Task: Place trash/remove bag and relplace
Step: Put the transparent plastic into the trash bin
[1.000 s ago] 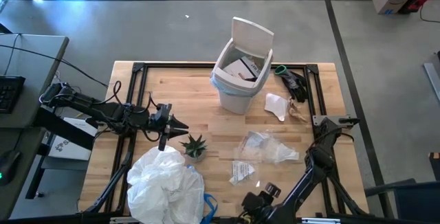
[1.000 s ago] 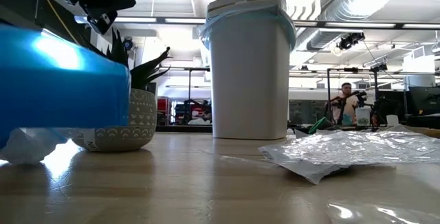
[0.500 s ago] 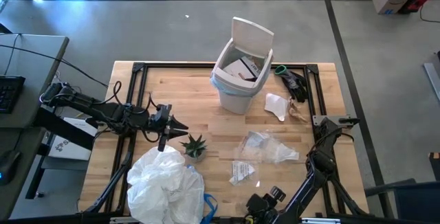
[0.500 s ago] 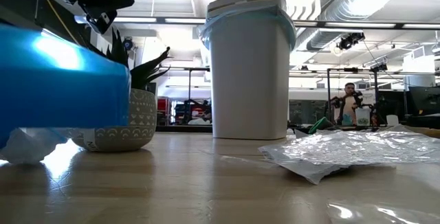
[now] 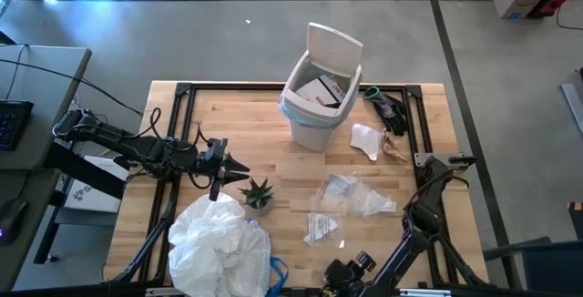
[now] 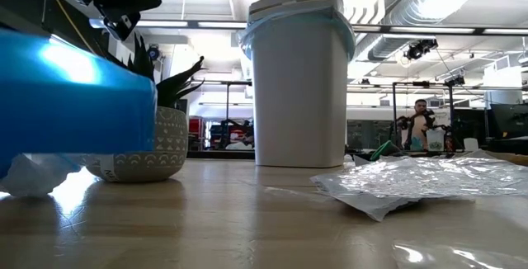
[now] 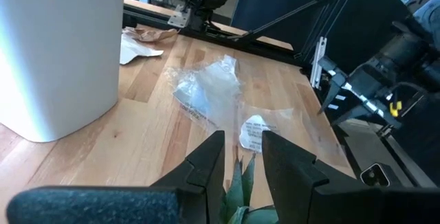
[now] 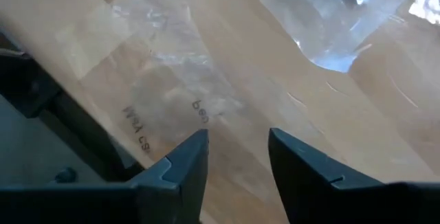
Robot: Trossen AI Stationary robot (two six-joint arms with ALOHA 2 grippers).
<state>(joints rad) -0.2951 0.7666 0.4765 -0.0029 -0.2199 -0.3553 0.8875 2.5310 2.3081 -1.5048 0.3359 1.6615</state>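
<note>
The white bin stands at the table's far middle, its flap lid tipped up and the light-blue bag's rim folded over its top edge; paper lies inside. Trash lies to its right and in front: a white scrap, brown paper and clear wrappers. My left gripper hangs narrowly open above the small plant, holding nothing. My right gripper, at the near edge, is open and points down over a flat clear wrapper, clear of it.
A big crumpled white plastic heap with a blue thing beside it fills the near left corner. Dark tools lie at the far right corner. Black frame rails run along the table's edges. A person shows far behind.
My right gripper has sunk a little toward the table's near edge and rolled about its own axis, staying open. My left gripper and the trash have kept still.
</note>
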